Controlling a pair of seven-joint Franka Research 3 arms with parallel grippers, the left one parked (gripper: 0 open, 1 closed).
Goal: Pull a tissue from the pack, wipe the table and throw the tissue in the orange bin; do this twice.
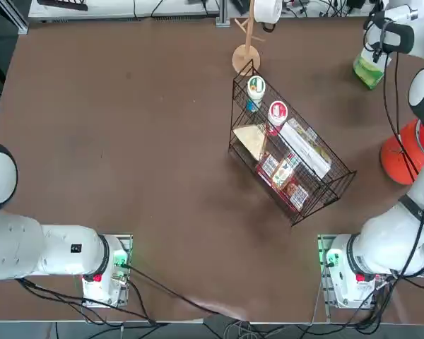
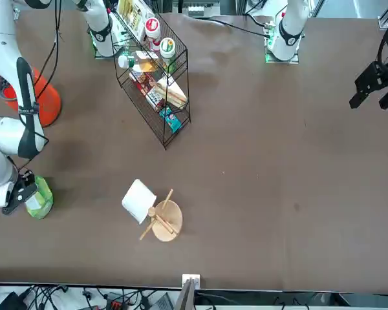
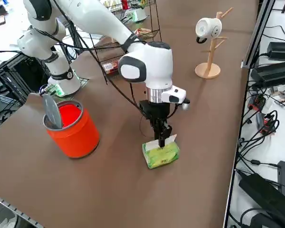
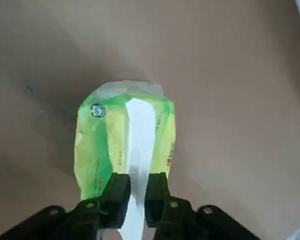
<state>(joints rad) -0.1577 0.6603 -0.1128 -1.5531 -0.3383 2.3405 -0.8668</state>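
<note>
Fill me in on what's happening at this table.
The robot's right gripper is at a soft green tissue pack on the flat brown table, its fingers on either side of a white tissue sticking out. The tissue isn't out yet; the round orange bin stands nearby.

Brown table, green pack atop
</note>
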